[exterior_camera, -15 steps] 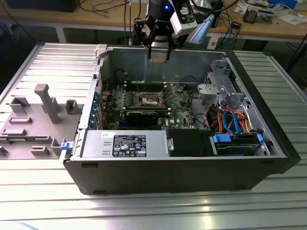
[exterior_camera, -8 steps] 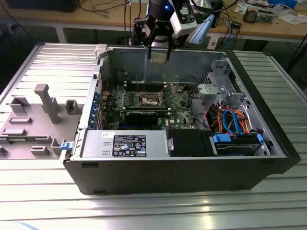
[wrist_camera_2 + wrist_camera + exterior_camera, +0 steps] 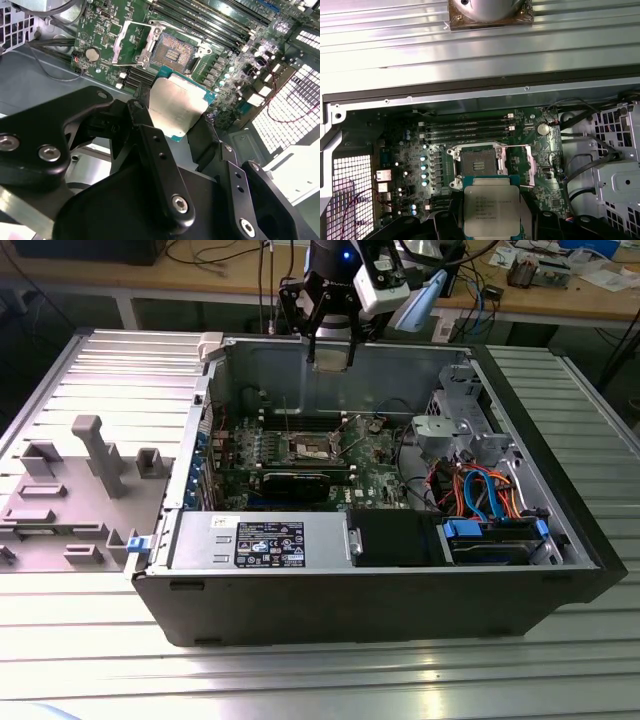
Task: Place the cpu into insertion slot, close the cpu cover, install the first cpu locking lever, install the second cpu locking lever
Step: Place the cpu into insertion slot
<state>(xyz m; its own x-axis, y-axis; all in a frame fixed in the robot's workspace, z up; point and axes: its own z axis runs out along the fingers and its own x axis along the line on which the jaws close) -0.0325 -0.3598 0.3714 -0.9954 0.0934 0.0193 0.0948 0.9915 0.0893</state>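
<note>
Item: cpu (image 3: 491,207), pinched by its edges in the gripper (image 3: 331,352), held above the open computer case (image 3: 350,595), well clear of the bare insertion slot (image 3: 476,162). The cpu cover (image 3: 530,167) is swung open alongside. Step judged: placement, which needs square alignment over the socket.

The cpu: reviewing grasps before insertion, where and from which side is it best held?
By two opposite edges of its rim, from above, as the claw holds the cpu now: it is a thin flat square, and that should keep its underside free for the insertion slot.
</note>
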